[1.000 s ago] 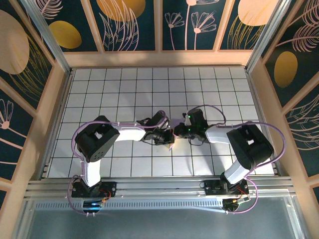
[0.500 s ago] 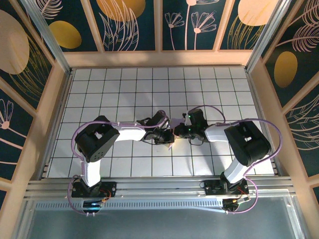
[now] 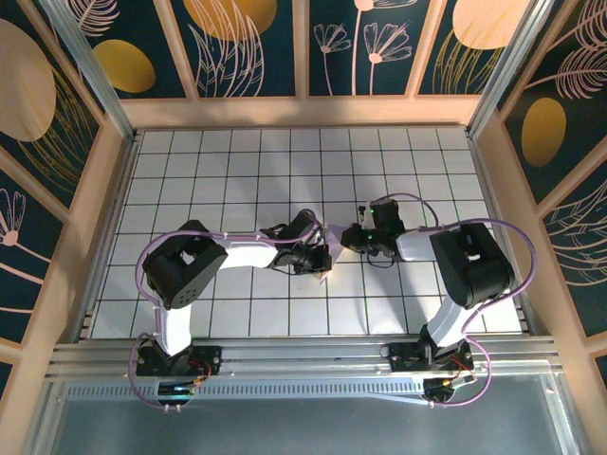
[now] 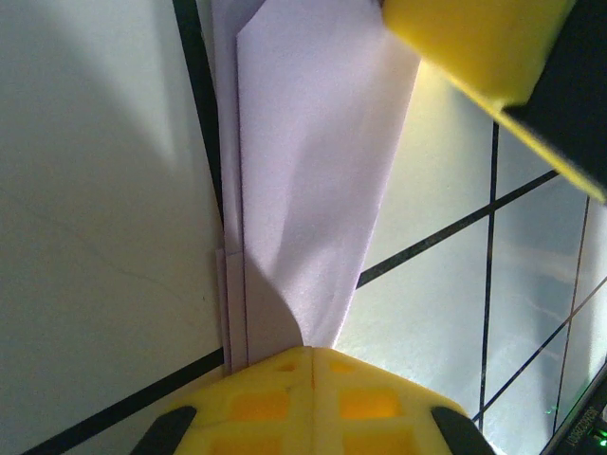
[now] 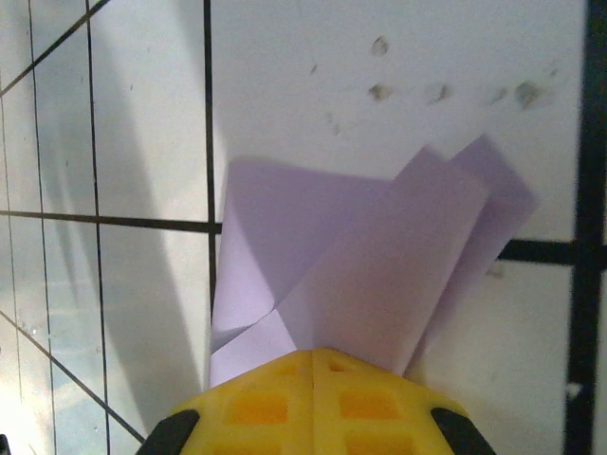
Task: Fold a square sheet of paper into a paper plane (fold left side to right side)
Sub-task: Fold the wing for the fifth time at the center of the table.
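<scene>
Left gripper (image 4: pixel 311 354): fingers pressed together, pinching the narrow end of the paper plane (image 4: pixel 308 161). The lavender paper lies folded in long overlapping layers and spreads wider away from the grip.

Right gripper (image 5: pixel 313 356): fingers likewise closed, sliding over the other end of the plane, where several flaps fan out (edges not aligned).

Location: the plane is near the middle of the gridded table (image 3: pixel 228 171), between the two grippers. It is low over the tiles; contact with them cannot be confirmed.

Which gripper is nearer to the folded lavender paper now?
Neither: both touch the paper. Left gripper clamps it from the left, right gripper only touches it on the right.
</scene>
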